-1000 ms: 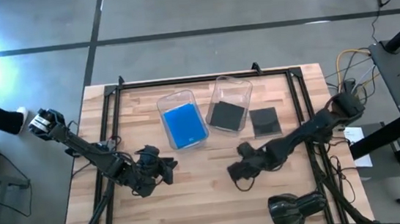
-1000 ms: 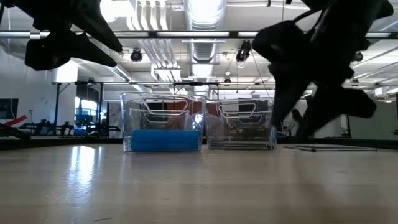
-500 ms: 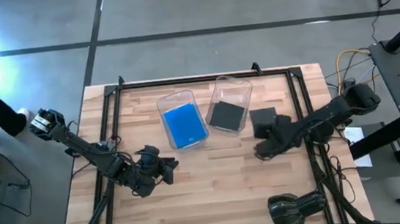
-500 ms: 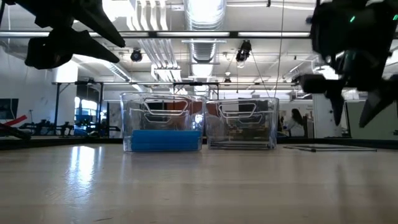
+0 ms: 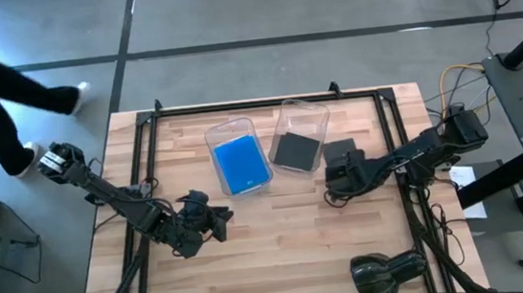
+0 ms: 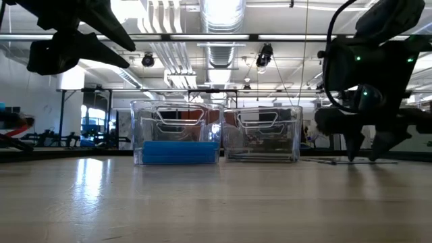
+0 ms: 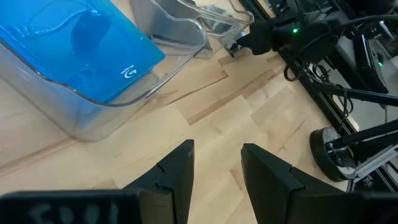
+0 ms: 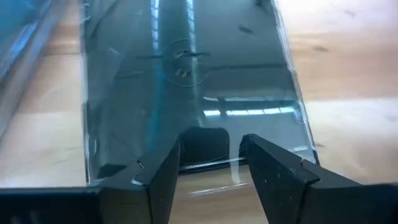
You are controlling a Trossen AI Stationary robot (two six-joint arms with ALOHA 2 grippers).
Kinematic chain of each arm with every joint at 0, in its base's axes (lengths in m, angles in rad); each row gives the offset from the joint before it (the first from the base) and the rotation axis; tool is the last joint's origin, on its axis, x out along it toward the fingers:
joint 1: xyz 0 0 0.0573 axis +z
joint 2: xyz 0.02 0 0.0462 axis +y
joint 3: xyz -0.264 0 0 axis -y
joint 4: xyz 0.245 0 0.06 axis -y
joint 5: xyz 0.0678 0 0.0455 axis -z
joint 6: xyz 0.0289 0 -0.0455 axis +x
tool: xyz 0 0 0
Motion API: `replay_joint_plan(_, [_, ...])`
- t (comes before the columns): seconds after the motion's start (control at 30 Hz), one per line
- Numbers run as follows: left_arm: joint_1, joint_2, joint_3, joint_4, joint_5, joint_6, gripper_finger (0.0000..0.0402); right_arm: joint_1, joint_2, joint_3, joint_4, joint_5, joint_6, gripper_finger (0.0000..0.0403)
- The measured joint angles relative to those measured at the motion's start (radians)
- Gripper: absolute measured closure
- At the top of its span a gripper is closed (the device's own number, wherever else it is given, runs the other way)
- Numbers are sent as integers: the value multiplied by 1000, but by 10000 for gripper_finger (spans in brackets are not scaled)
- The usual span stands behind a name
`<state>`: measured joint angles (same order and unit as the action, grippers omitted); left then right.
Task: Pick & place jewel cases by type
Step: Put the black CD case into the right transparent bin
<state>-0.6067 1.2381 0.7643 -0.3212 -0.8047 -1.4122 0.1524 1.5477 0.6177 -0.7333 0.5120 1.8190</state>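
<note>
We see the sorting nearly done: blue cases [image 5: 239, 163] lie stacked in the left clear tray [image 5: 214, 135], a dark case [image 5: 295, 150] in the right tray [image 5: 308, 109], and one last dark case [image 5: 339, 149] lies flat on the wood table [image 5: 280, 241], right of centre. The right gripper [image 5: 337, 173] sits over its near edge, fingers parted and not yet clamped, its glossy thin lid mirroring the lights. The left gripper [image 5: 219, 220], lower left, idles with fingers apart.

Two dark jointed arms with black cables, green indicator light lit
</note>
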Motion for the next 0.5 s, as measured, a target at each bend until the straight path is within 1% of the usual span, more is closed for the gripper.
replay_joint_plan(0.07, [0,0,0,0,0,0,287,0,23,8,40,-9,-44,225])
replay_joint_plan(0.13, [0,0,0,0,0,-1,287,0,34,35,52,-55,-68,225])
replay_joint_plan(0.2, [0,0,0,0,0,-7,287,14,29,71,67,-135,-110,225])
replay_joint_plan(0.33, [0,0,0,6,0,-7,287,55,22,158,114,-335,-228,227])
replay_joint_plan(0.4, [0,0,0,5,-1,-7,287,70,31,179,209,-415,-274,228])
replay_joint_plan(0.5, [0,0,0,4,-6,-7,287,85,77,186,475,-480,-307,227])
